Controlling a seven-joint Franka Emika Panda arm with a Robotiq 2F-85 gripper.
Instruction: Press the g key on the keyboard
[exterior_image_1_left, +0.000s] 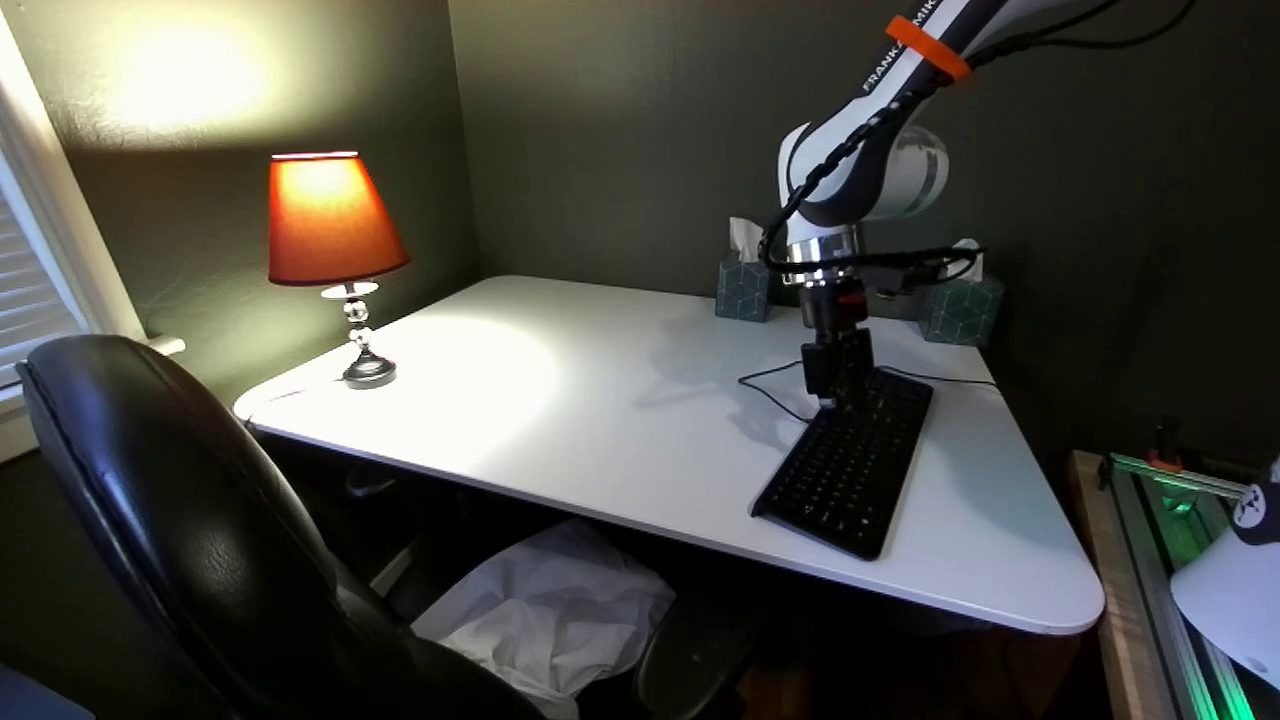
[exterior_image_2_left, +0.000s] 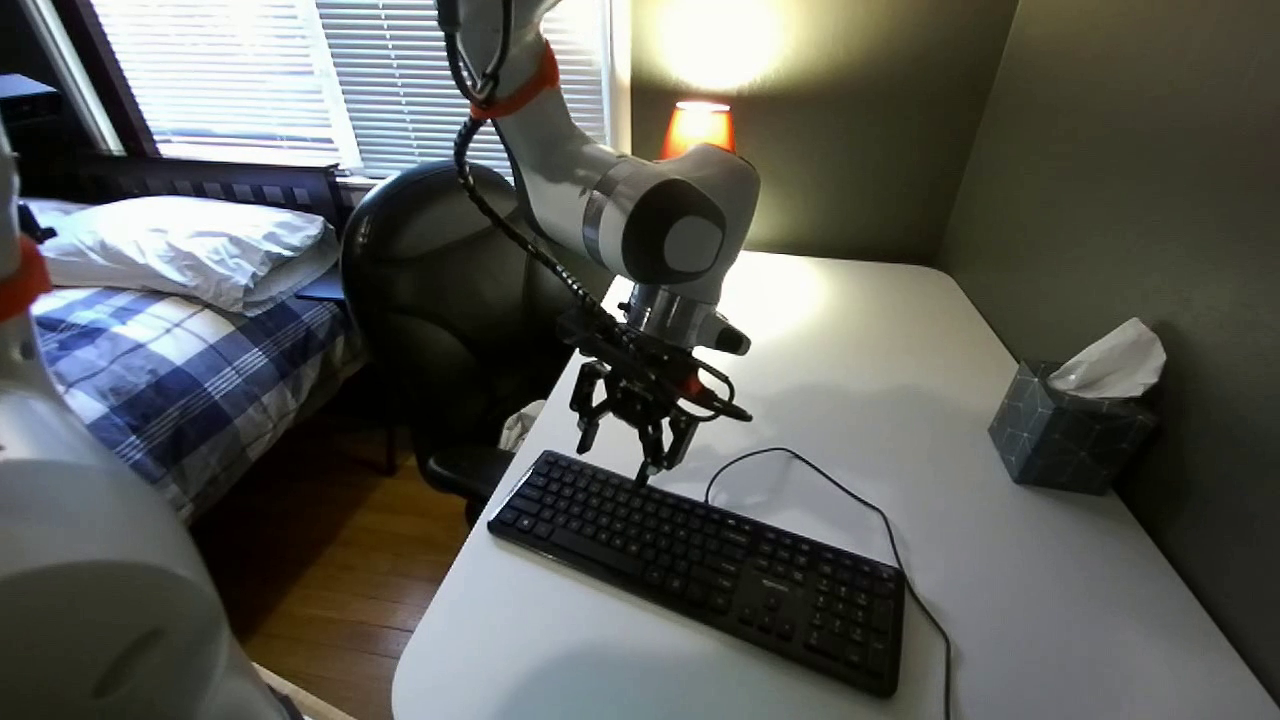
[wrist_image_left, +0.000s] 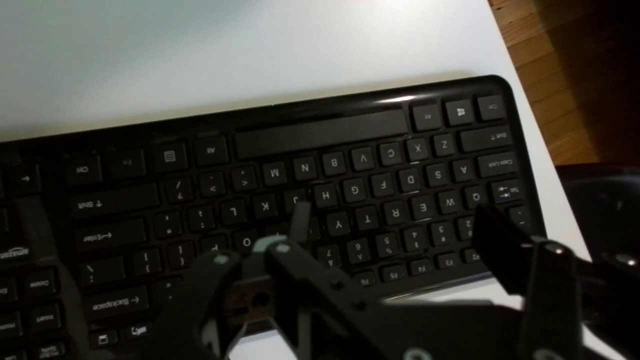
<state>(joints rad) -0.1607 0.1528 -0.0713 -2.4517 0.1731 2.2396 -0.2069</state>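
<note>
Keyboard (exterior_image_2_left: 700, 570) lay flat on the white counter (exterior_image_1_left: 620, 350), running along one short edge in both exterior views; its letter-key end was near the long edge where a black chair (exterior_image_2_left: 430, 300) stood. A dark cable (exterior_image_2_left: 886, 520) left the keyboard's back, looped over the counter and bent past the number-pad end. Overhead was the robot arm (exterior_image_2_left: 690, 230), its gripper (exterior_image_2_left: 613, 463) at the keyboard's back edge with both fingers (exterior_image_2_left: 588, 432) spread well apart. Seen from the wrist, the G key (wrist_image_left: 355, 190) showed in full between the H key (wrist_image_left: 326, 194) and the F key (wrist_image_left: 383, 184); one slim fingertip (wrist_image_left: 300, 220) overlapped the edge of the J key (wrist_image_left: 294, 197), and the other finger (wrist_image_left: 492, 240) that of the Q key (wrist_image_left: 475, 196). Whether either one touched a key, I could not tell. One tissue box (exterior_image_1_left: 742, 290) stood along the wall-side long edge, and another box (exterior_image_1_left: 962, 312) near the corner joining that edge to the keyboard's short edge. A lit lamp (exterior_image_1_left: 330, 220) with an orange shade stood near the opposite short edge.
</note>
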